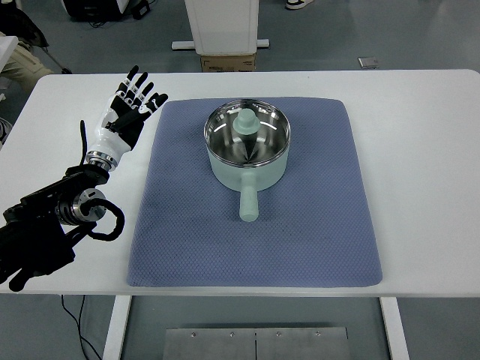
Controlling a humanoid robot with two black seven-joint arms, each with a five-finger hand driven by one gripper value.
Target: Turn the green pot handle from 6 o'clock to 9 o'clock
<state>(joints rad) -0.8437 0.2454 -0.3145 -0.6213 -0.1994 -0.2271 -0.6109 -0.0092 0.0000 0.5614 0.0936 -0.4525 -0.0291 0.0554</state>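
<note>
Green pot on a blue mat, handle pointing to 6 o'clock; left hand at 9 o'clock, fingers spread, empty.

Lab/test space: white bench, grey floor, loose cables.

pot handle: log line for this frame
left hand: open, beside mat | pot: on mat | handle: 6 o'clock, untouched

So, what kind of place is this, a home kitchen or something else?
Probably a robot lab or test room, not a kitchen: the green pot sits on a blue mat on a plain white table, above a grey floor with loose cables.
</note>
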